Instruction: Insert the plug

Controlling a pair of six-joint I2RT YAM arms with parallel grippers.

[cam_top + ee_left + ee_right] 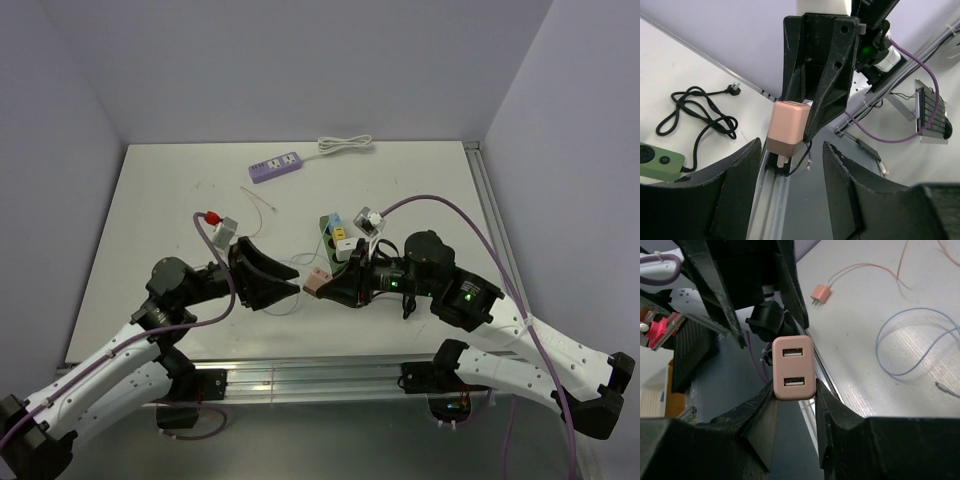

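The plug [316, 284] is a pink block charger with two USB sockets [793, 367], held off the table near the front edge. My right gripper [328, 287] is shut on its sides, its fingertips [771, 390] pressed against the block. My left gripper [297, 280] faces it from the left, open, the plug [786, 127] just beyond its fingertips [756, 150] and not touching them. Metal prongs show under the plug in the left wrist view. A green power strip [333, 237] lies behind my right gripper with yellow and white plugs in it.
A purple power strip [277, 165] with a coiled white cord [345, 145] lies at the back. A red cable fitting and grey wrist camera sit on my left arm. A small orange charger [819, 293] and a thin looped blue cable [920, 340] lie on the table. A black cord [695, 112] trails from the green strip.
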